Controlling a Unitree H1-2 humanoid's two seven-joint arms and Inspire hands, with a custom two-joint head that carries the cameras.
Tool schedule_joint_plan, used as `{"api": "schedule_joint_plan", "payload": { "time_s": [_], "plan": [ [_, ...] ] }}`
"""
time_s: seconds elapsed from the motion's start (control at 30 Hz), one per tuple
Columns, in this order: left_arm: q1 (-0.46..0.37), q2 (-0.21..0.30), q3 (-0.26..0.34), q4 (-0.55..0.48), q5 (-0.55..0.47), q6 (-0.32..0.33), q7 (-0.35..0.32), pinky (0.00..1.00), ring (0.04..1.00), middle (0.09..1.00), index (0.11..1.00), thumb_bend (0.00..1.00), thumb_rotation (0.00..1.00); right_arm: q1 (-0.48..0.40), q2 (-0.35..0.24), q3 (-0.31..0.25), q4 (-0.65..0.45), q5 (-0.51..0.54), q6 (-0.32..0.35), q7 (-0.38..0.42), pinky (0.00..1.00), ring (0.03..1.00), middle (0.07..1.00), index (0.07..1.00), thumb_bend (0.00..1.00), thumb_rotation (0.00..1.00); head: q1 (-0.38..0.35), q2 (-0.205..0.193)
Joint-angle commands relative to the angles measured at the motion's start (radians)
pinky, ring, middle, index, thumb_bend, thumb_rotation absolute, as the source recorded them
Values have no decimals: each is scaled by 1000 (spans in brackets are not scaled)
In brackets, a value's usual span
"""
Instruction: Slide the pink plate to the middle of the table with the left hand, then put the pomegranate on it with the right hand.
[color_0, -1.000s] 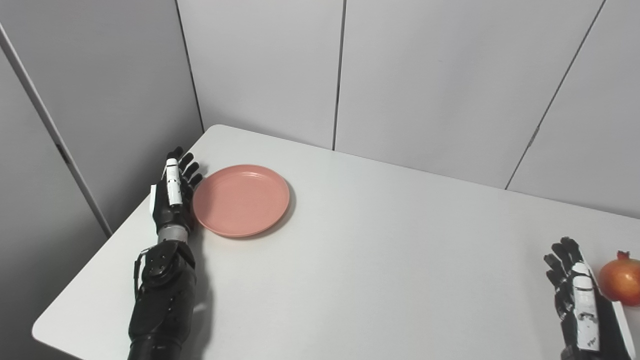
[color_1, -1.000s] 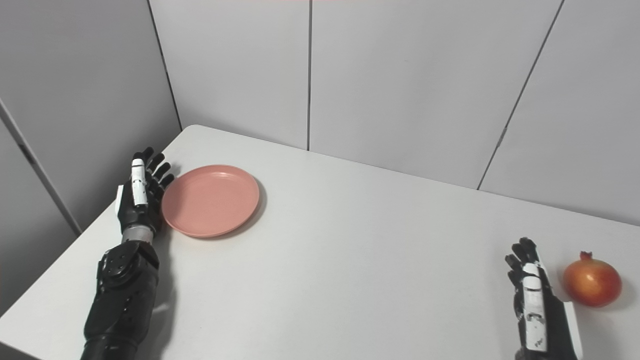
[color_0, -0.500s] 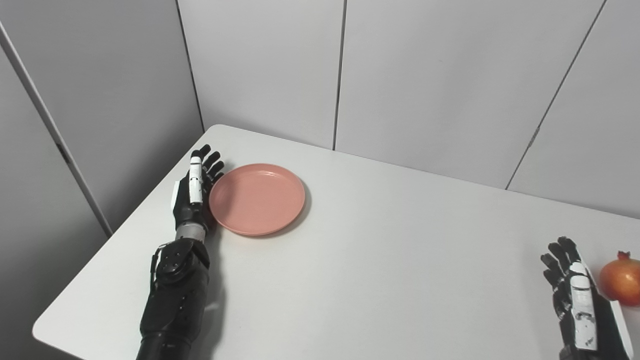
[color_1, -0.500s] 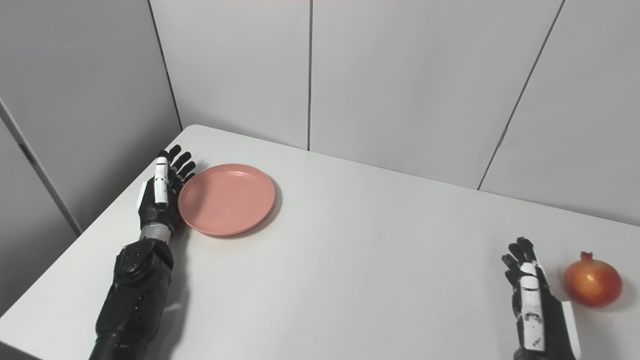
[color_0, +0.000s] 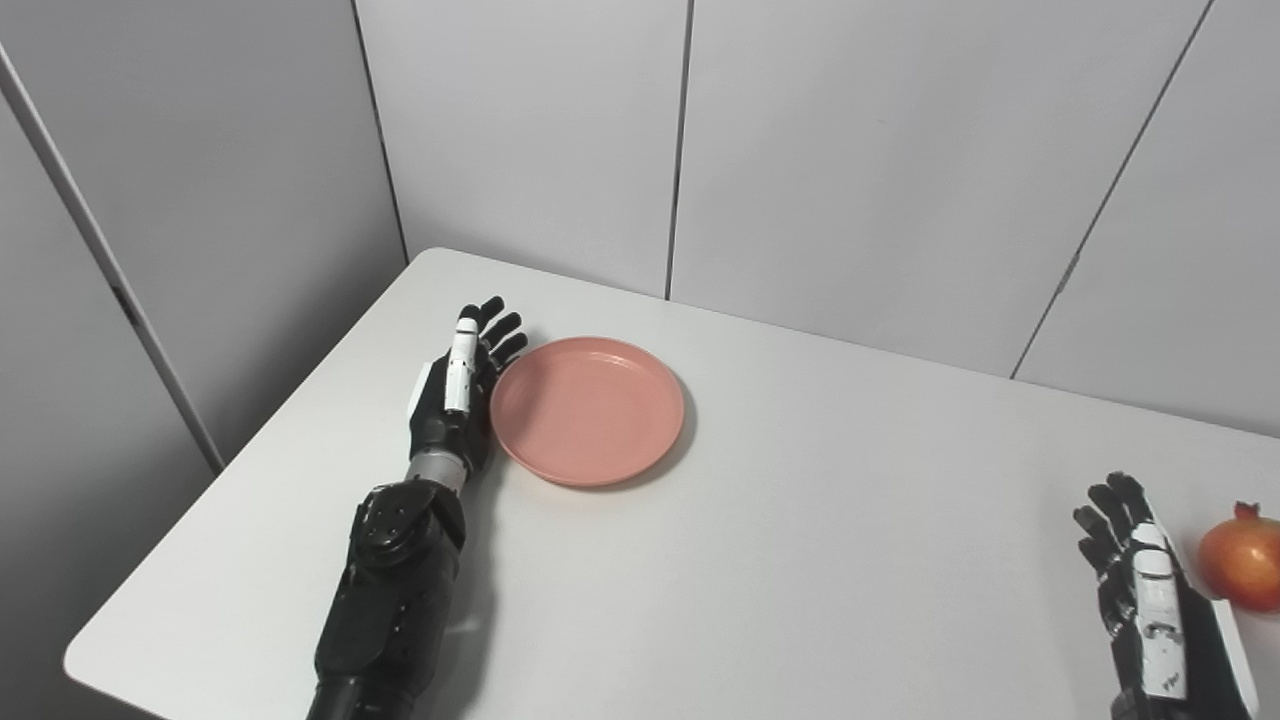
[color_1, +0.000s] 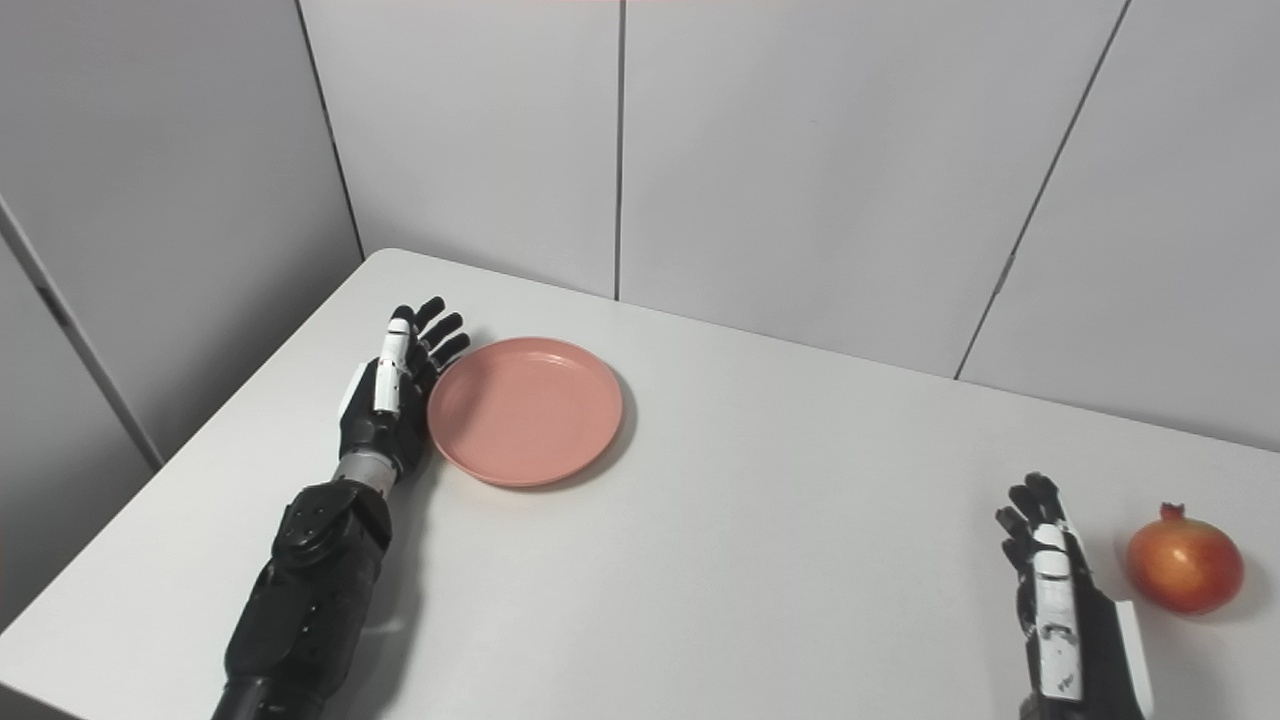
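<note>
A pink plate (color_0: 588, 410) lies flat on the white table (color_0: 760, 560), left of its middle. My left hand (color_0: 455, 400) is open, fingers straight, its palm edge against the plate's left rim. A red-orange pomegranate (color_1: 1184, 563) sits at the table's right side. My right hand (color_1: 1050, 580) is open and empty on the table just left of the pomegranate, apart from it.
Grey panel walls (color_0: 850, 150) stand behind and to the left of the table. The table's left edge (color_0: 250, 470) runs near my left forearm.
My left hand has pushed the plate to the right, toward the table's middle. My right hand has shifted slightly left; the pomegranate has not moved.
</note>
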Motion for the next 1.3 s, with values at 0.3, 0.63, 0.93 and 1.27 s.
{"api": "schedule_joint_plan", "payload": {
  "time_s": [0.3, 0.63, 0.93, 1.27],
  "plan": [
    [-2, -43, -77, -48, 57, 62, -20, 880, 878, 880, 860, 380, 999, -20, 12, 3, -3, -16, -47, -3, 939, 913, 925, 922, 182, 1000, -26, 9],
    [4, -67, -144, -95, 76, 102, -45, 892, 887, 894, 871, 431, 983, -22, 22, 6, 8, -20, -59, 0, 920, 904, 916, 907, 217, 1000, -60, 22],
    [-10, -86, -208, -56, 106, 85, -92, 879, 885, 894, 874, 388, 1000, -29, 34, 7, 18, -19, -55, -3, 922, 898, 913, 906, 240, 1000, -100, 42],
    [-30, -131, -251, -44, 126, 123, -104, 871, 879, 888, 878, 397, 1000, -33, 43, 21, 11, -59, -45, -16, 898, 892, 910, 904, 254, 1000, -151, 64]
  ]
}}
